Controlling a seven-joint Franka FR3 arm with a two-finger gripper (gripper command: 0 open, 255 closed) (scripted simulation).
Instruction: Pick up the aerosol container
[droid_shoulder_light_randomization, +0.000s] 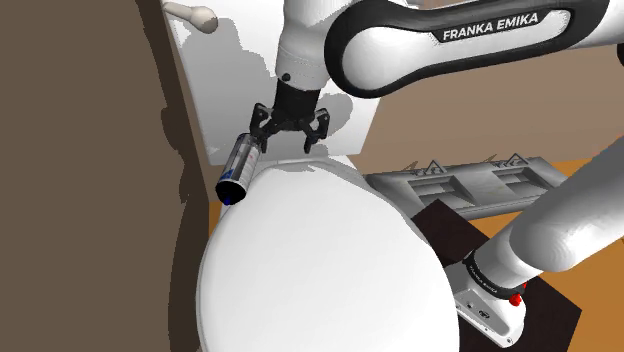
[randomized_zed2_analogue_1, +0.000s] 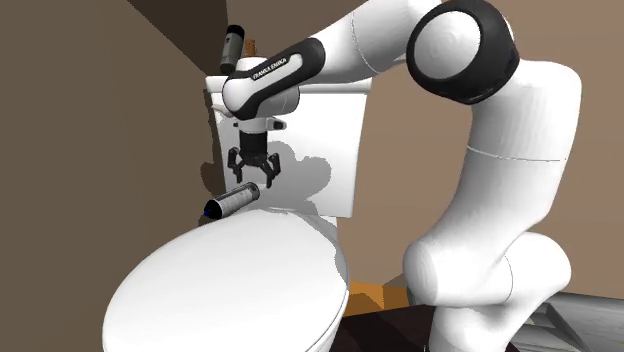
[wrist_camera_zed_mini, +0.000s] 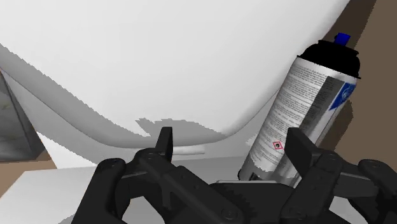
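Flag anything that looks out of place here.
The can lies tipped on its side at the back edge of the toilet lid, beside the tank, which is an odd spot for it. The open gripper hangs close by, not touching it.

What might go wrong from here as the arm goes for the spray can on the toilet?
1. The spray can lies on its side at the rounded edge of the toilet lid; a nudge could roll it off.
2. The open tool hangs beside the can, not around it, so coming straight down may hit the lid or knock the can.
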